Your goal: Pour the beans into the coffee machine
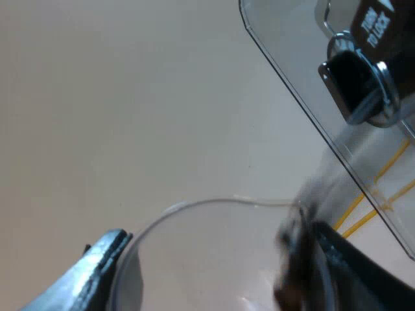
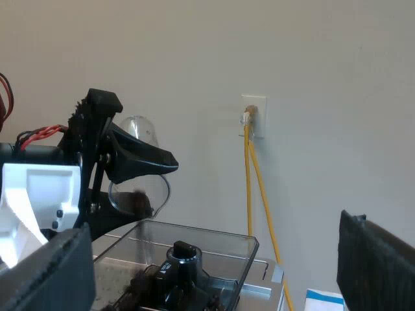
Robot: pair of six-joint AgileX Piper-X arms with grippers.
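The left tool [image 1: 214,275] is clamped on the measuring glass [image 1: 194,243], tipped at the bean hopper's [image 2: 217,245] edge — it should tilt slowly, lip inside the rim. The right tool [image 2: 211,265] is apart, empty.

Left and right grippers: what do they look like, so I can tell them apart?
The left gripper has two black wedge-shaped fingers with a toothed edge behind, on a white mount. Up close, one finger shows a grey metallic side. The right gripper has broad matte-black block fingers.
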